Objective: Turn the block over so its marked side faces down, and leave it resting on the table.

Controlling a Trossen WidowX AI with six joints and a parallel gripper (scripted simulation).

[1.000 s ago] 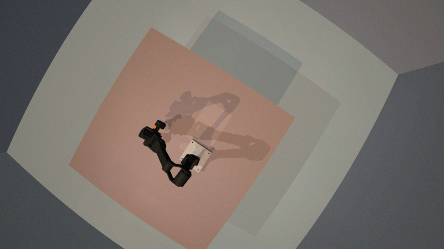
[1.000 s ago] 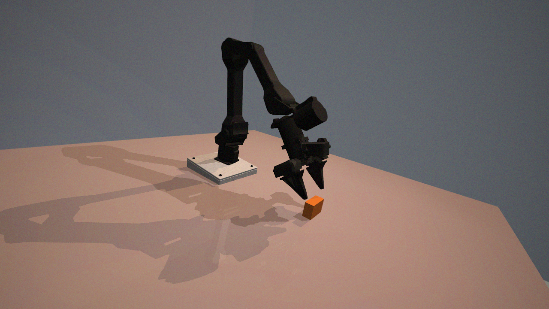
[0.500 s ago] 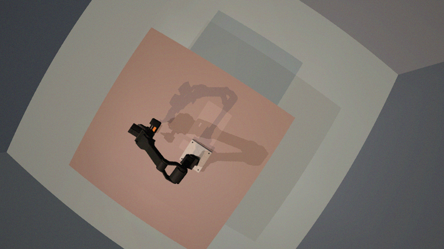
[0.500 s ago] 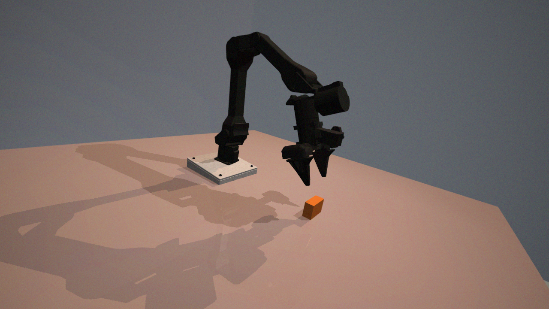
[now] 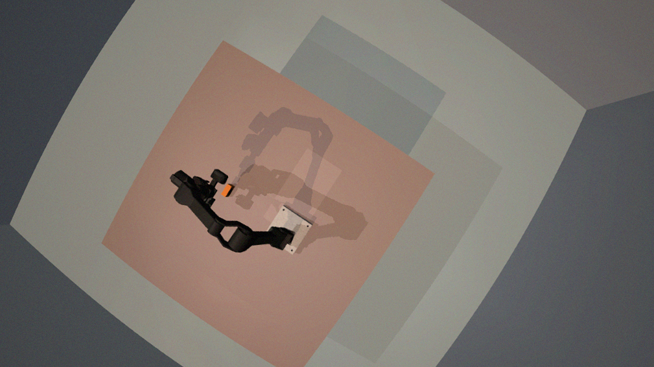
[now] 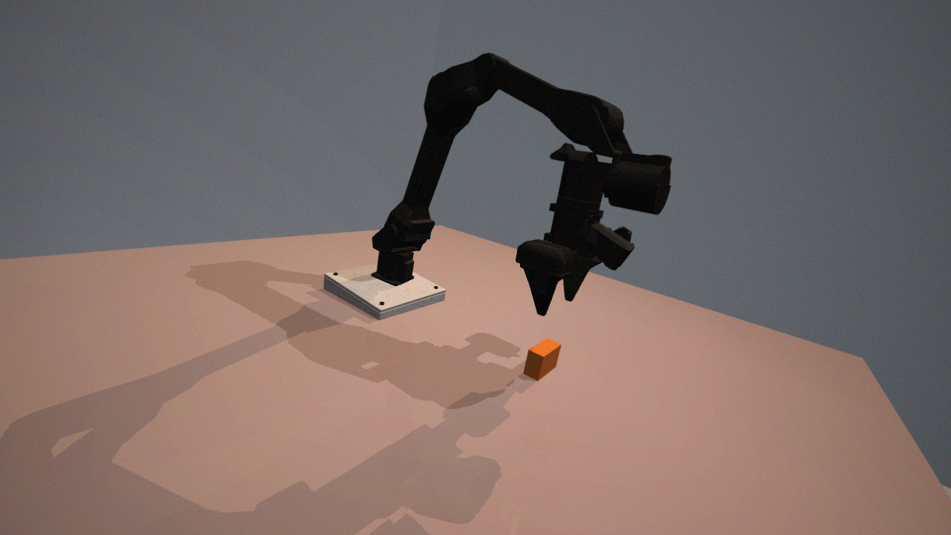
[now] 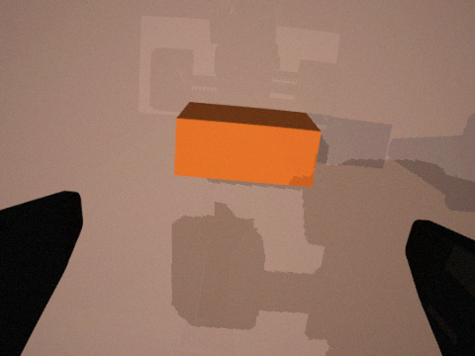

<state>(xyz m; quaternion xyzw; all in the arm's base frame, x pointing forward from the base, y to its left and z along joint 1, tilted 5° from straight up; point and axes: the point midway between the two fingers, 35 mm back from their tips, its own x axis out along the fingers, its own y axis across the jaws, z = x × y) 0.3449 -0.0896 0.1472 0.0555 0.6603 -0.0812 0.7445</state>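
Observation:
The orange block [image 5: 226, 190] [image 6: 544, 359] [image 7: 244, 152] stands on a narrow long side on the pinkish table [image 5: 283, 330] [image 6: 665, 412] [image 7: 74, 74]. Its top face is plain orange, and the side faces that show are darker and plain. The marked side shows in no view. My gripper [image 6: 556, 306] [image 7: 248, 223] is open and empty, pointing down, with its fingertips above the block and not touching it. In the wrist view the block lies above the line between the fingertips, with its long axis roughly across the finger gap.
The arm's pale base plate [image 5: 297, 221] [image 6: 411, 293] stands on the table behind the block in the exterior view. Shadows of the arm fall across the table and beside the block.

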